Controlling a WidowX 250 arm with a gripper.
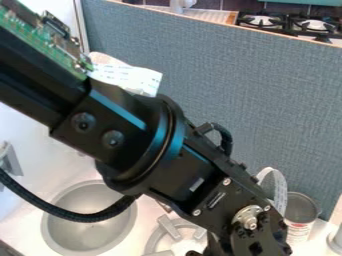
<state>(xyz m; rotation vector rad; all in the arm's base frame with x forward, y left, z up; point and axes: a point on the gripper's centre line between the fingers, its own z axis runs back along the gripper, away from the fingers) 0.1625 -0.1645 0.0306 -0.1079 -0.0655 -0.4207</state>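
The black arm slants from the upper left down to the lower right, close to the camera, and its wrist joint (248, 218) is at the bottom edge. Just right of the wrist, a metal can (302, 210) with a pale printed label stands upright, partly hidden by the arm. Left of the wrist and lower down lies a round grey burner (160, 235) with raised prongs, partly covered by the arm. Farther left, a round grey sink bowl (87, 222) is set in the white counter.
A blue-grey panel (267, 110) rises behind the arm. Beyond its top edge are a black stove grate (290, 22) and a wooden-edged rack (200, 14). A grey faucet part (8, 159) is at the left edge, and a black cable (80, 216) hangs across the sink bowl.
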